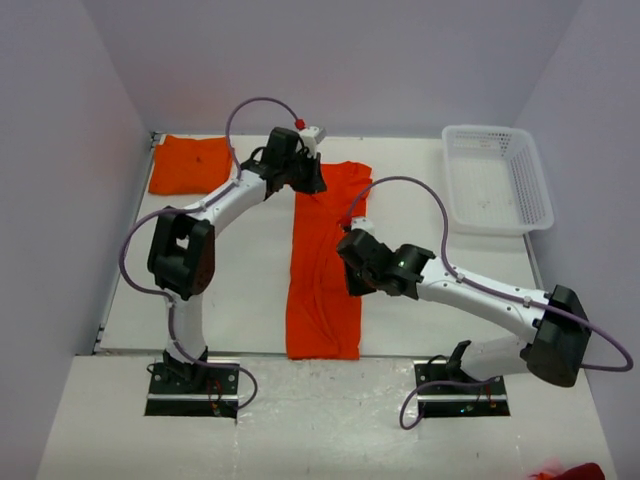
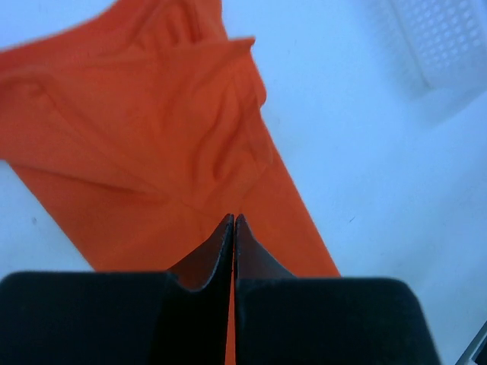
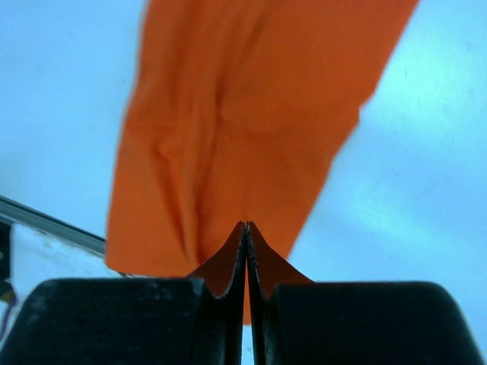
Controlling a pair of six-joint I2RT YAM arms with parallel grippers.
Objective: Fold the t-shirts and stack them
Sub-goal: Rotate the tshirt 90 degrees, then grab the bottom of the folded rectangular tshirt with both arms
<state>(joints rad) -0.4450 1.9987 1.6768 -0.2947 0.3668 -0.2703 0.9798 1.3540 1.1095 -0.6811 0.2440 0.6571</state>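
Note:
One orange t-shirt (image 1: 322,300) lies on the white table as a long narrow strip, collar end at the back. It also fills much of the left wrist view (image 2: 152,129) and the right wrist view (image 3: 251,99). A second t-shirt (image 1: 190,165) sits folded at the back left corner. My left gripper (image 1: 312,183) is shut at the strip's back left edge, its tips (image 2: 233,218) over the cloth. My right gripper (image 1: 351,283) is shut at the strip's right edge, midway along, its tips (image 3: 246,224) well above the wrinkled cloth. I see no cloth pinched between either pair of jaws.
A white lattice basket (image 1: 498,130) stands at the back right, and its corner shows in the left wrist view (image 2: 449,38). Grey walls close in the table on three sides. Something red (image 1: 570,472) pokes in at the bottom right, off the table.

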